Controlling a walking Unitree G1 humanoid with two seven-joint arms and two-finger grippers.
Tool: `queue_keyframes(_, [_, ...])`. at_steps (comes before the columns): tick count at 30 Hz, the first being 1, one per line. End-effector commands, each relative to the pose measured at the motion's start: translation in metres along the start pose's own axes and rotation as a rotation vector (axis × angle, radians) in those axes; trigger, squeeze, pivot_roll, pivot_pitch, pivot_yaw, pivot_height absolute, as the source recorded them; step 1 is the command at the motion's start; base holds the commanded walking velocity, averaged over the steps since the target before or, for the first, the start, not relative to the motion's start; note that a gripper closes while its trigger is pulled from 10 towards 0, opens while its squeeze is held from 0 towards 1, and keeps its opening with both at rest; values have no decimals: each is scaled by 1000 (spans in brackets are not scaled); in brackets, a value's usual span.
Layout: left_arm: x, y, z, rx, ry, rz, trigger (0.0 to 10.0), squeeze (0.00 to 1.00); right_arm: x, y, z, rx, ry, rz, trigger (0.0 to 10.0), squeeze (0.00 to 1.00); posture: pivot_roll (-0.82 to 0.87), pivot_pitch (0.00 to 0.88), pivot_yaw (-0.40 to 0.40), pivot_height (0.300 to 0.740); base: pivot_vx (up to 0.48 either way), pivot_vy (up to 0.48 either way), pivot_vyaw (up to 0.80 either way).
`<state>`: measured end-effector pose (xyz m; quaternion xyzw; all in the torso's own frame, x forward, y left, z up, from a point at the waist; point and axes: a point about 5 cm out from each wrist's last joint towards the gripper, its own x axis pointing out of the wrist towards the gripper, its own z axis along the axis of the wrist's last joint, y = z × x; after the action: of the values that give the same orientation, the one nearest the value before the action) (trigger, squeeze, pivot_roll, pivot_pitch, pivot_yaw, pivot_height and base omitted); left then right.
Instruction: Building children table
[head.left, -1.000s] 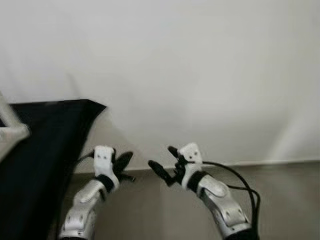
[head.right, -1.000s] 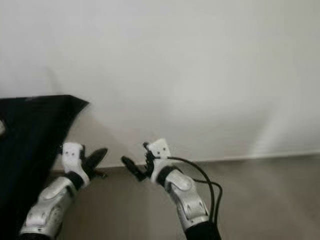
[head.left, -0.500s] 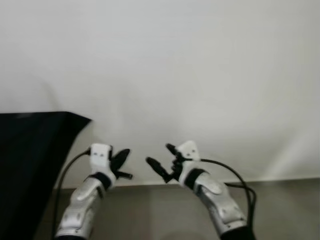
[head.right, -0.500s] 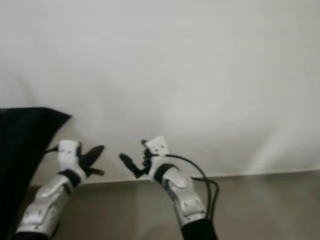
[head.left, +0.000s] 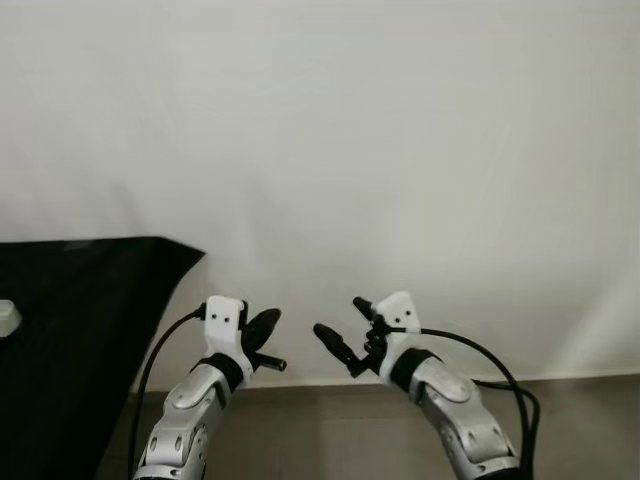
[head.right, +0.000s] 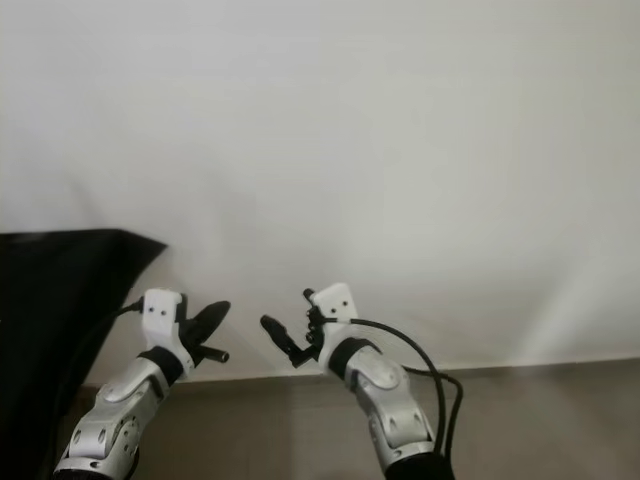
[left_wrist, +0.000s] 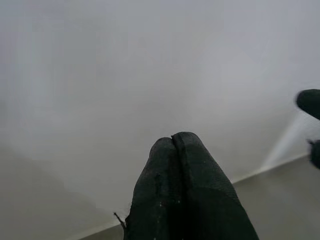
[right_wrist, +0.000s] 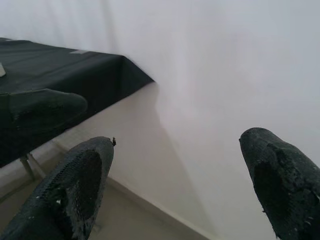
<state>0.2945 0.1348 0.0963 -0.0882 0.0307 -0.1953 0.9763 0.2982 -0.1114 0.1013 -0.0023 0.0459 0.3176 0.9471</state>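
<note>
Black-draped table, small pale object

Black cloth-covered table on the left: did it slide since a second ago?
No. The black cloth-covered table keeps the same gap between its corner and the wall-floor line. The whole picture shifted together, so the camera moved, not the table.
</note>
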Motion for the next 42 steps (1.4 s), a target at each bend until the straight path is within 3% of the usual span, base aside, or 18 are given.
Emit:
queue_keyframes(1, [-2,6,-4,8,33,19,10000,0,1,4,-5,27,8,13,10000,0,-47,0,3,740,0,480,0])
queue_keyframes(11, [-3,6,-2,5,27,19,10000,0,1,5,-5,34,7,15,10000,0,-46,0,4,740,0,480,0])
queue_keyframes(26, [-4,5,0,4,2,16,10000,0,1,6,-3,25,1,18,10000,0,-44,0,2,740,0,0,0])
queue_keyframes(37, [-5,-1,2,61,-6,-34,10000,0,0,9,-2,1,-11,59,10000,0,-41,0,2,740,0,0,800])
queue_keyframes(42, [-5,-4,1,83,-3,-59,10000,0,0,9,-2,4,-11,63,10000,0,-45,0,5,740,0,-466,800])
